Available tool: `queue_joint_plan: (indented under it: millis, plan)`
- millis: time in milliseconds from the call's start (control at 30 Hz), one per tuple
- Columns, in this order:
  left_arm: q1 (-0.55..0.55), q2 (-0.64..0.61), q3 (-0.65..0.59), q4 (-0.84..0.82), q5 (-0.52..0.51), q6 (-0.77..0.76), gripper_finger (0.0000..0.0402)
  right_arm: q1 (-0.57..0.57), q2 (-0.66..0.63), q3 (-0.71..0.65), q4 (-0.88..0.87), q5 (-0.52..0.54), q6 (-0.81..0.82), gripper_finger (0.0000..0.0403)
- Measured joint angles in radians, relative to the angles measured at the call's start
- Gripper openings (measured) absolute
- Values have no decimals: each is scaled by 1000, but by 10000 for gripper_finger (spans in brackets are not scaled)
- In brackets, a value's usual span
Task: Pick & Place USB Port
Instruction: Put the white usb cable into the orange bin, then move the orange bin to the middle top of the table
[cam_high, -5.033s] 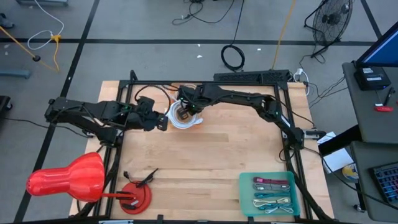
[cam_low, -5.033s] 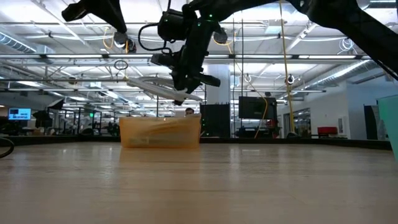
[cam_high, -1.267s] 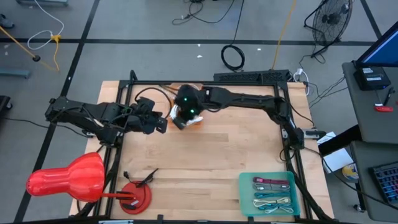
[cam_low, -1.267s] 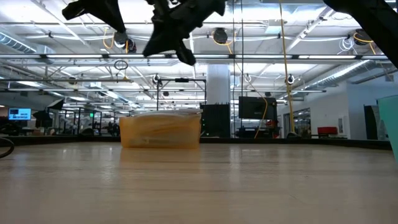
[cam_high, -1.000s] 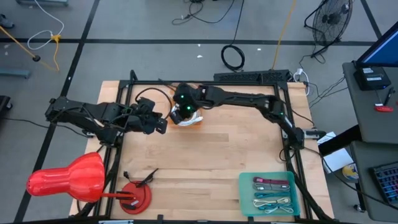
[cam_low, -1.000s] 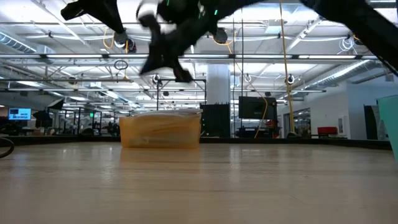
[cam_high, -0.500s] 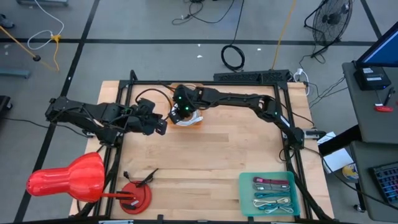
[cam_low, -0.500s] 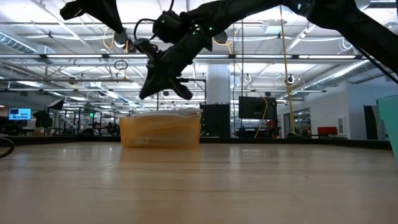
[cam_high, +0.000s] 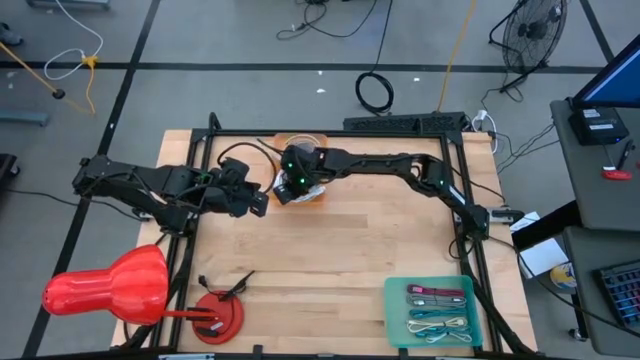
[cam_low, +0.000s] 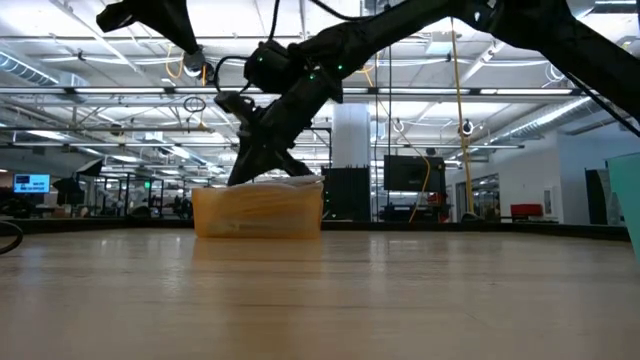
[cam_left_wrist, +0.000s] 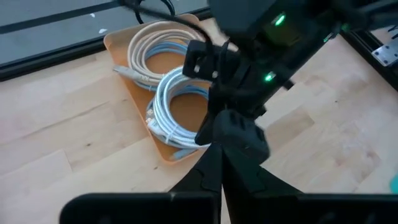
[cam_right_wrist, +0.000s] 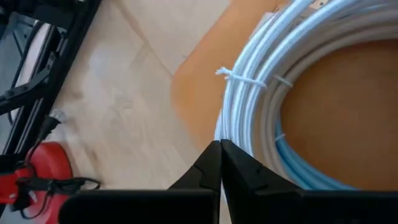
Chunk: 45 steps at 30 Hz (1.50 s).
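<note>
Since a second ago the right gripper (cam_high: 285, 190) has swung down from above the orange tray (cam_high: 316, 196) to its near edge.

From above, that tray sits at the far middle of the worktop (cam_high: 340, 260), coiled white cables (cam_high: 312, 188) inside it, and the left gripper (cam_high: 258, 200) waits just beside it. A green tray (cam_high: 400, 325) with a few cables already in it lies well apart, at the near right corner.

At table height, the right gripper's tip reaches the tray's rim.

The left wrist view shows two coils (cam_left_wrist: 168, 112) lying in the tray, left fingers (cam_left_wrist: 219, 169) pressed together, empty.

The right wrist view shows right fingers (cam_right_wrist: 221, 163) also together, touching a tied coil (cam_right_wrist: 249, 106) at the tray's edge, holding nothing.

I'd say this placing is nearly done: the white coil already set in the orange tray, the right gripper now nudging it into place.
</note>
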Motion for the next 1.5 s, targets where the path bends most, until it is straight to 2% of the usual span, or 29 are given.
queue_joint_plan:
  millis: [267, 900, 1400, 1500]
  plan:
    - [0, 0, 0, -14, 0, -2, 3, 0, -3, -62, 50, 0, 19, 0]
    - [0, 0, 0, -29, 2, -3, 7, -3, -1, -64, 74, 23, 23, 0]
    - [0, 0, 0, -53, 3, -23, 12, -16, -61, -67, 73, 26, 15, 0]
    - [0, 0, 0, -54, 3, -25, 3, -28, -90, -64, 128, 27, 28, 0]
